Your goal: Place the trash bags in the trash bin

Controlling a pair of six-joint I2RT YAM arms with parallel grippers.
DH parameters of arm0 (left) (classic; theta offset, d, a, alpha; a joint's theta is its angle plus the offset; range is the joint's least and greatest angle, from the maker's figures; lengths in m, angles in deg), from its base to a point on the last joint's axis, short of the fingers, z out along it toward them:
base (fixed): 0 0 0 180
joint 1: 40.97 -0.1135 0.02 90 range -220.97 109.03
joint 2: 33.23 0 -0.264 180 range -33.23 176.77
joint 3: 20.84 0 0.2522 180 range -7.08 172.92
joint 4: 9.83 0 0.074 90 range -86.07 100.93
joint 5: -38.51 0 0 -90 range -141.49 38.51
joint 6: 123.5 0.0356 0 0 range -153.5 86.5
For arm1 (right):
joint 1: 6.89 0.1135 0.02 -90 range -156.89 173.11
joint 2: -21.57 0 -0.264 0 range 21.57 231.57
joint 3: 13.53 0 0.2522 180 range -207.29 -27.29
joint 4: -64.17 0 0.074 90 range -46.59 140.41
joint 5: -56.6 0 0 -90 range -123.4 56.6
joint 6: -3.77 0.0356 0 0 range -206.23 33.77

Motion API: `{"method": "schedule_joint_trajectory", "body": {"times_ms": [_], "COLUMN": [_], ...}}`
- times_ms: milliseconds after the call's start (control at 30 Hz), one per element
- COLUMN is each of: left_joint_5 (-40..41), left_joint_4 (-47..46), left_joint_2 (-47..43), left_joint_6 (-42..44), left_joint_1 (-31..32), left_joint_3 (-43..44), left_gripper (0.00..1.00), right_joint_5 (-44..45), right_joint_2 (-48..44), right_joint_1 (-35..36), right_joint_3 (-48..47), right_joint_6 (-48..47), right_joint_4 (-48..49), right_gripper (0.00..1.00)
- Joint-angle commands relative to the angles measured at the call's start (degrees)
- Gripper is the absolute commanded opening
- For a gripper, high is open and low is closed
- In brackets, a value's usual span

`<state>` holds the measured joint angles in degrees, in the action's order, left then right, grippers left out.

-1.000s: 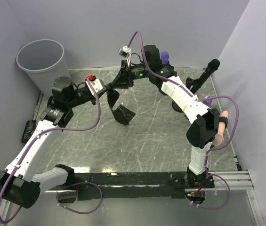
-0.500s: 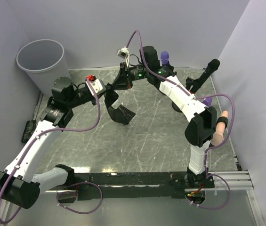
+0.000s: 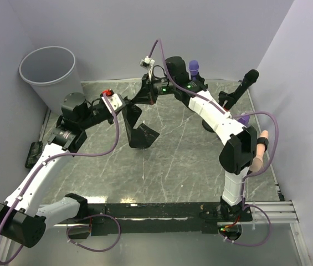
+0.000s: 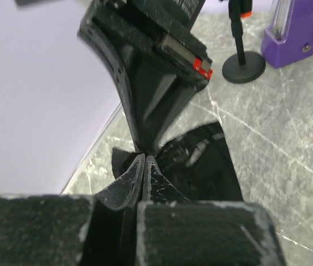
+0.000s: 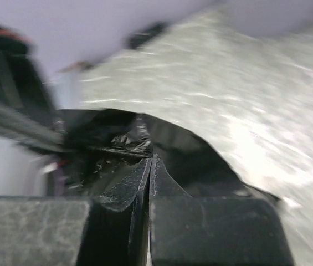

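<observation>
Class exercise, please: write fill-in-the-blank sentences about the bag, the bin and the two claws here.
1. The trash bag is ___ in colour.
2. The trash bin stands at the far ___ of the top view.
3. The left claw and the right claw are both ___ on the trash bag.
Missing words: black; left; shut.

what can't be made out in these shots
- bottom of the trash bin: top view, its own near wall hides it
- whether the black bag is one bag or several: too small in the top view, motion-blurred in the right wrist view
- the bag's top edge: left wrist view, the right gripper stands in front of it
</observation>
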<state>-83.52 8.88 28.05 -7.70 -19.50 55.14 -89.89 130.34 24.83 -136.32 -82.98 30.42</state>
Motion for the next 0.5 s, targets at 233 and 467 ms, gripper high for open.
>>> {"method": "schedule_joint_trajectory", "body": {"times_ms": [233, 467], "left_joint_5": [3.73, 4.96], "left_joint_4": [-2.4, -4.51], "left_joint_2": [-0.02, 1.56], "left_joint_6": [1.71, -3.81], "left_joint_1": [0.06, -0.82], "left_joint_3": [-3.41, -3.95], "left_gripper": [0.01, 0.01], "right_joint_5": [36.51, 43.39], "right_joint_2": [-10.51, -12.7], "right_joint_1": [-0.7, -1.4], "right_joint_3": [2.95, 4.35], "right_joint_6": [-12.56, -15.02], "right_joint_4": [-6.03, -4.54], "right_gripper": [0.0, 0.0]}}
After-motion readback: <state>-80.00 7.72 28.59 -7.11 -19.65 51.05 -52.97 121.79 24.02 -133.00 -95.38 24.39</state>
